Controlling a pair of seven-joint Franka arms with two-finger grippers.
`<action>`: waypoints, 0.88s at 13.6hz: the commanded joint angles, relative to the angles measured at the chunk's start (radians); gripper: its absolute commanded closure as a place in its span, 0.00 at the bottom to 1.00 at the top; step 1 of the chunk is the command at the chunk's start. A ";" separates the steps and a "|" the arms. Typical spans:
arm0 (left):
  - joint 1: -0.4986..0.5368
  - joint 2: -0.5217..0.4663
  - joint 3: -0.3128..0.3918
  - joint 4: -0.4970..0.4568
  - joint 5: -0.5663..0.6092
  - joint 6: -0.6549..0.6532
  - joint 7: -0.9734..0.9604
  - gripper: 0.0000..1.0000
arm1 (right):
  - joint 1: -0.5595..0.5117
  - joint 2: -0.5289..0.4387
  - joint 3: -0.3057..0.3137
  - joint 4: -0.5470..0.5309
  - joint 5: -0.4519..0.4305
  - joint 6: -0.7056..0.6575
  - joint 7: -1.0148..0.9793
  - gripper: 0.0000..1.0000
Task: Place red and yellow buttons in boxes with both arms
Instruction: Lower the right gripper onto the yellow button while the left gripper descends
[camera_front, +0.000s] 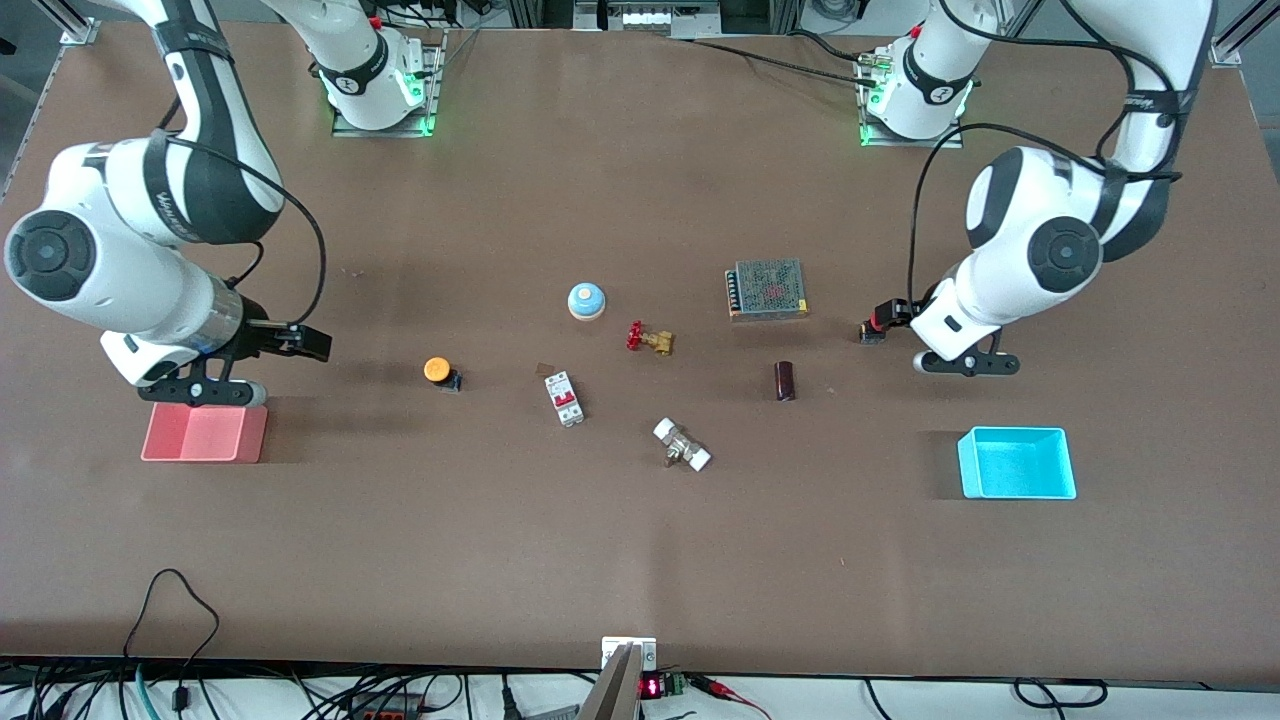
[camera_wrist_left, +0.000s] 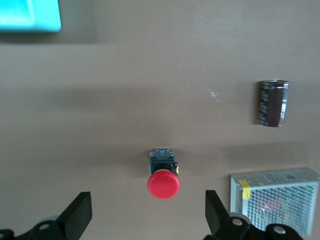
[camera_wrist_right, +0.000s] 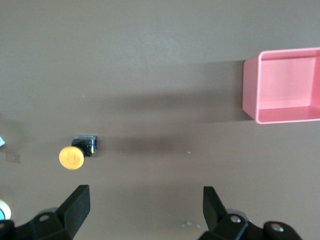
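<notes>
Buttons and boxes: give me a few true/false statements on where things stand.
1. The red button lies on the table below the open fingers of the left gripper. True.
2. The yellow button is already in the pink box. False: it lies on the table; the box is empty.
3. The right gripper holds a button. False: it is open and empty.
4. The cyan box is empty. True.
</notes>
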 joint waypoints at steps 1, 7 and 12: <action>0.000 -0.011 0.002 -0.109 -0.002 0.123 -0.070 0.00 | 0.057 0.002 -0.005 -0.044 0.012 0.080 0.082 0.00; 0.000 0.054 -0.010 -0.134 -0.065 0.206 -0.185 0.00 | 0.154 0.044 -0.003 -0.101 -0.008 0.224 0.145 0.00; -0.012 0.120 -0.010 -0.134 -0.088 0.246 -0.167 0.00 | 0.168 0.068 0.020 -0.173 -0.080 0.347 0.140 0.00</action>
